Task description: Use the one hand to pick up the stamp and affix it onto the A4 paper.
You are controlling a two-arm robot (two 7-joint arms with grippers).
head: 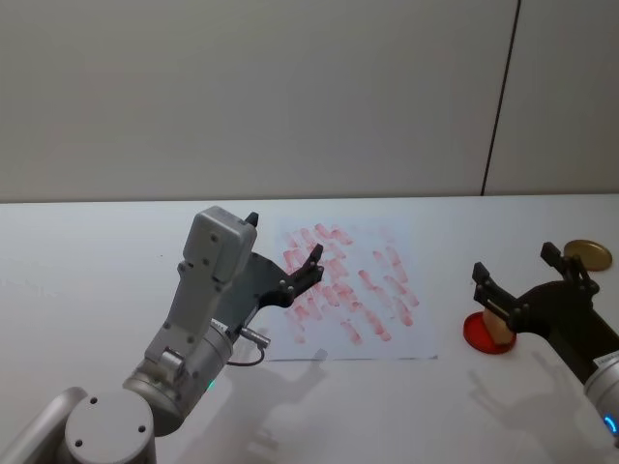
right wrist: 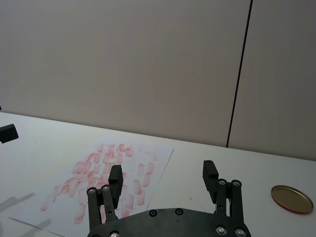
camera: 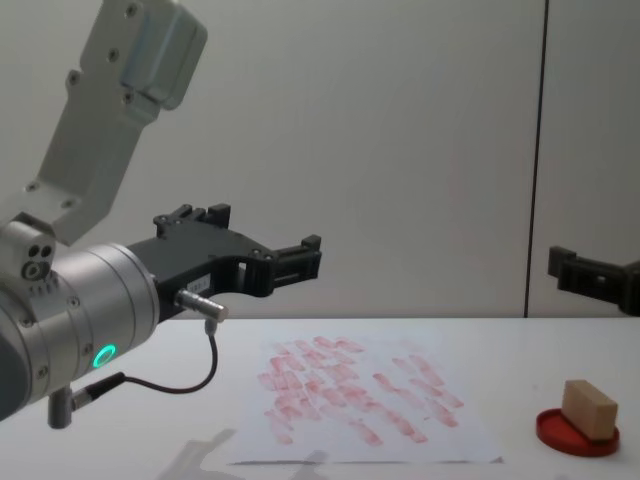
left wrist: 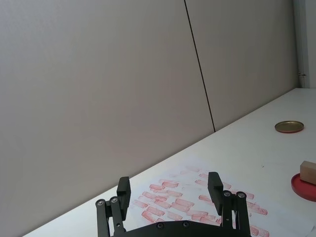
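A white table [head: 97, 290] runs back to a plain grey wall [head: 242, 97] crossed by one dark vertical seam [head: 500, 106].

From the head, the A4 paper [head: 418, 338], thick with red stamp marks, lies flat in the middle of the table. The left tool [head: 284, 237] hangs over the sheet's left part, fingers spread with nothing between them. Right of the sheet and clear of it, the stamp [head: 498, 327] stands on a red round ink pad [head: 479, 338]. The right tool [head: 515, 261] is over the pad, released, its two fingers apart. A gold round lid [head: 588, 254] lies farther back on the right.

The left wrist view has the left tool's fingers wide apart and empty over the marked sheet, with the stamp on its pad off to one side and the lid beyond.

The right wrist view has the right tool's fingers wide apart and empty, with the paper and the lid on the table beyond them.

From the chest, the left tool is held well above the paper, a cable [camera: 190, 385] looping beneath its wrist. The right tool enters at the right edge, high above the stamp and not touching it. The stamp rests on the pad near the paper's right corner
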